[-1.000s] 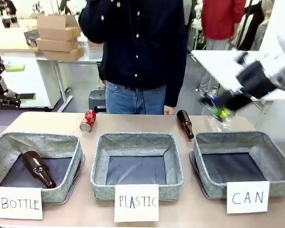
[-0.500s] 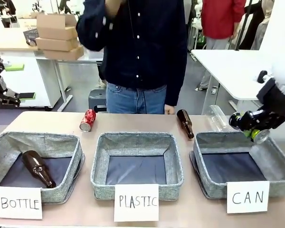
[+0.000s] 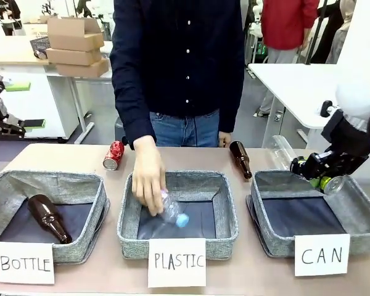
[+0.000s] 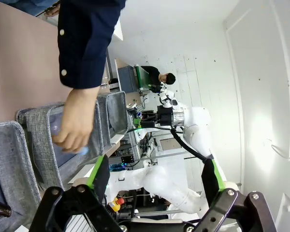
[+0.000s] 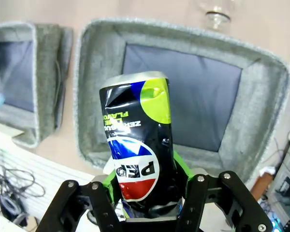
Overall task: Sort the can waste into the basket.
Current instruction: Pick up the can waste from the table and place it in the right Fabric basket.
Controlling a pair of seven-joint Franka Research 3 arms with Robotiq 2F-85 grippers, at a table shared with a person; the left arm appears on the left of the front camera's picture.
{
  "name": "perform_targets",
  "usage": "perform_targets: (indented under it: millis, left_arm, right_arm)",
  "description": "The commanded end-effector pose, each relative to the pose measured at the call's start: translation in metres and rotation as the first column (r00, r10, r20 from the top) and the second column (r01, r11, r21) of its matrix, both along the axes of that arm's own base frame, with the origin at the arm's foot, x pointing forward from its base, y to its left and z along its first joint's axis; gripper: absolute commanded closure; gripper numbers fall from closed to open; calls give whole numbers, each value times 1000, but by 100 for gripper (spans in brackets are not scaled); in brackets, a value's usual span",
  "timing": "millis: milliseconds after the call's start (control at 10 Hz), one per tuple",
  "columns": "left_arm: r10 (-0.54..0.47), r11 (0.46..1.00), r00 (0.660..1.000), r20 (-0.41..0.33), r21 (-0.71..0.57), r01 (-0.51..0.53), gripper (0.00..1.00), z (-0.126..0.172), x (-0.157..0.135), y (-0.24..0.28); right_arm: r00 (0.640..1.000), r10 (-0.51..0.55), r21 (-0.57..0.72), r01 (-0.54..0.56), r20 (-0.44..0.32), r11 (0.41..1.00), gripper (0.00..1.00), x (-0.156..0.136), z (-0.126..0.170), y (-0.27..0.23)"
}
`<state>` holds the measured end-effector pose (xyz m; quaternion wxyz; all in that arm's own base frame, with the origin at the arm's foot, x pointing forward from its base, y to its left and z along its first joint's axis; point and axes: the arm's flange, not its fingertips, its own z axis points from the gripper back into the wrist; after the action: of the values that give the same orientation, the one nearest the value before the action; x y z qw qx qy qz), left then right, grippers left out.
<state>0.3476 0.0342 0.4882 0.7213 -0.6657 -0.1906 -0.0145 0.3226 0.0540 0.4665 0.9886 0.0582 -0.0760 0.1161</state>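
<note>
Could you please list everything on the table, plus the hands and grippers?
Baskets: three, grey, in a row: BOTTLE basket, PLASTIC basket, CAN basket.
Brown bottles: two; one in BOTTLE basket, one on table.
Clear bottles: two; one in PLASTIC basket, one on table behind CAN basket.
Red can: one, on table, far side.
Black can: one, between fingers of right gripper, above CAN basket.
Person's hands: two; one in PLASTIC basket, one at table's far edge.
Left gripper: open.

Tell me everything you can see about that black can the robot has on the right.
The black can is thin metal, dented and creased, with a red, white and blue round logo, a yellow-green patch and a silver end. It is held between the green pads of the right gripper, in the air above the grey CAN basket, touching nothing else.
</note>
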Motion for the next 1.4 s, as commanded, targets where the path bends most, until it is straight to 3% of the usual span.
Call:
perform_targets:
  millis: [0,300,700,900,1000,1100,1200,1300]
  left_arm:
    - [-2,1000,1000,23,-21,2,0,1,-1,-2]
    - [-2,1000,1000,23,-21,2,0,1,-1,-2]
    - [-2,1000,1000,23,-21,2,0,1,-1,-2]
    - [-2,1000,1000,23,-21,2,0,1,-1,-2]
    - [-2,1000,1000,23,-21,2,0,1,-1,-2]
    - [-2,1000,1000,23,-21,2,0,1,-1,-2]
    - [-2,1000,1000,23,-21,2,0,1,-1,-2]
    - [-2,1000,1000,23,-21,2,0,1,-1,-2]
  right_arm:
    - [999,35,-29,-35,-3,999,3,-26,-24,-1]
    - [999,43,-29,-43,5,999,0,-36,-26,1]
    - [998,15,11,-16,69,1000,0,-39,-26,1]
    - [982,-29,107,9,185,994,0,-34,-16,-2]
    - [934,-157,338,42,321,940,0,-30,3,-3]
    - [862,-300,756,-136,408,640,0,-33,36,-7]
    - [834,-435,922,-204,340,330,0,-39,57,-14]
    - [856,-466,975,-196,224,108,0,-40,65,-20]
